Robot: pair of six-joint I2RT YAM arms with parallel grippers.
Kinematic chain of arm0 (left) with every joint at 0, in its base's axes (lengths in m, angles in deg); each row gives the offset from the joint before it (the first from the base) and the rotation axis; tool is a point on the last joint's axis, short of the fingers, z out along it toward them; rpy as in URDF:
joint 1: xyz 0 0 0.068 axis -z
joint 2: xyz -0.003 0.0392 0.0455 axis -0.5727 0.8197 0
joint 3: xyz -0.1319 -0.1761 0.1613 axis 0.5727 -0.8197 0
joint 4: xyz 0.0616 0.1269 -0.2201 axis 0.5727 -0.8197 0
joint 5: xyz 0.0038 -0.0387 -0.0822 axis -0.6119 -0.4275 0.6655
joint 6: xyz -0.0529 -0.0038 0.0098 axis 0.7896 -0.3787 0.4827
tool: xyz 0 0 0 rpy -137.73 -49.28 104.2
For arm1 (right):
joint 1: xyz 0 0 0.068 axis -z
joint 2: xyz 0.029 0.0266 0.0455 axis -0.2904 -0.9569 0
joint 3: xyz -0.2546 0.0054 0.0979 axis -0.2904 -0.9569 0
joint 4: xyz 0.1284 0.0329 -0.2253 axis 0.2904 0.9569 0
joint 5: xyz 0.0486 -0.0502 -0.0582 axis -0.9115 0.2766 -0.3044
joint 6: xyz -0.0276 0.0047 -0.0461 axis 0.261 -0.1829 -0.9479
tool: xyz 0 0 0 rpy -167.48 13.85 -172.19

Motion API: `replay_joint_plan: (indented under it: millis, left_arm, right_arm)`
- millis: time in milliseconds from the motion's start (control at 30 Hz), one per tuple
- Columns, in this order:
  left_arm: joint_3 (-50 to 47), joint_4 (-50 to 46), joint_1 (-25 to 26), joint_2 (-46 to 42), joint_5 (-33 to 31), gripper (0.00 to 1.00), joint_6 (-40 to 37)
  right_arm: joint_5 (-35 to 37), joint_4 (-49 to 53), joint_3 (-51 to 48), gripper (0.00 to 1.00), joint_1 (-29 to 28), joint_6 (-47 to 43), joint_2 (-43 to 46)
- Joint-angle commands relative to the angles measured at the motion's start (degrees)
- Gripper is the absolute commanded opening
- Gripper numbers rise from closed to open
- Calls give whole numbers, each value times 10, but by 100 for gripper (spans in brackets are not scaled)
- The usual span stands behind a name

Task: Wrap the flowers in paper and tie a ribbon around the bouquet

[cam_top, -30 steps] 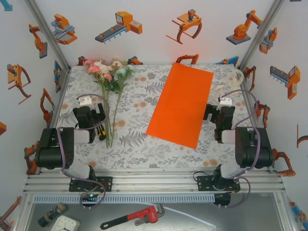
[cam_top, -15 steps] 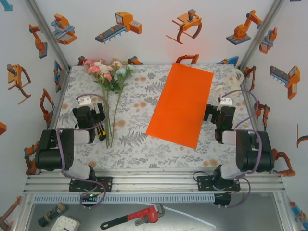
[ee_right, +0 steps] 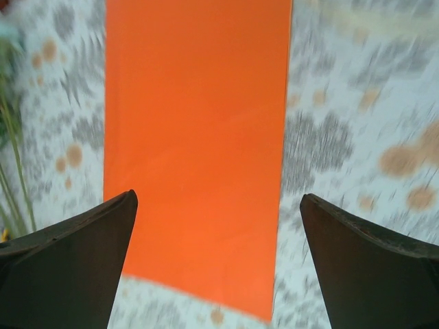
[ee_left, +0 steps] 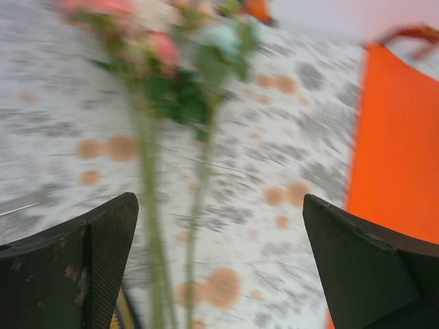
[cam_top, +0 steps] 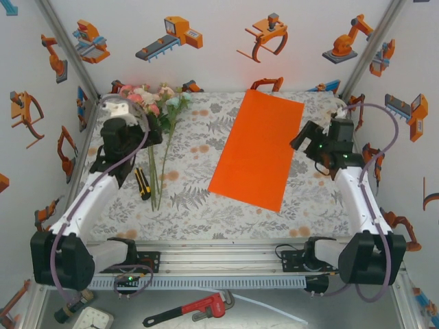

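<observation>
The flowers [cam_top: 154,103] lie at the far left of the table, blooms away from me and long stems [cam_top: 163,161] running back toward me. My left gripper [cam_top: 135,142] hangs open above them; in the left wrist view the blurred flowers [ee_left: 178,89] stretch ahead and my left gripper [ee_left: 219,199] has the stems below its gap. The orange paper [cam_top: 257,149] lies flat right of centre. My right gripper [cam_top: 302,139] hovers open at its right edge; in the right wrist view my right gripper [ee_right: 218,196] is over the paper [ee_right: 195,137]. A cream ribbon [ee_right: 374,22] lies blurred at the far right.
A yellow-and-black utility knife [cam_top: 142,184] lies beside the stems near the left arm. White walls with orange stickers close in the tablecloth [cam_top: 199,205] on three sides. Tools such as a red pipe wrench [cam_top: 199,308] lie below the front rail.
Both arms have unfolded from their rest pose near the front edge and reached out, the left over the flowers, the right toward the paper's right edge. Both grippers stayed open.
</observation>
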State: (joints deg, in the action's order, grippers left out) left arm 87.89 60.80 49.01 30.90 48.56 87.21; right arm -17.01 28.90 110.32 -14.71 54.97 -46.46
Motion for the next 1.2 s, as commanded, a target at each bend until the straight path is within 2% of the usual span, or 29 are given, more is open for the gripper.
replay_joint_plan:
  millis: [0, 200, 333, 433, 700, 1000, 1167]
  left_arm:
    - [50, -104, 56, 79, 127, 97, 17]
    - [117, -100, 130, 220, 152, 97, 52]
    - [139, -81, 160, 294, 177, 98, 76]
    - [130, -46, 183, 322, 161, 100, 88]
    - [132, -25, 214, 382, 168, 92, 97]
    - [134, -26, 221, 409, 168, 82, 96]
    - [138, -28, 222, 414, 168, 81, 95]
  right_arm:
    - [-78, 118, -19, 95, -3, 69, -11]
    - [-106, 93, -109, 94, -7, 84, -9]
    - [-115, 56, -159, 86, -25, 91, -13]
    - [-112, 12, -194, 84, -37, 108, -23]
    - [-116, -57, -225, 79, -67, 128, -71]
    - [-123, -76, -215, 71, -67, 138, -69]
    - [-126, -101, -223, 66, -67, 155, -51]
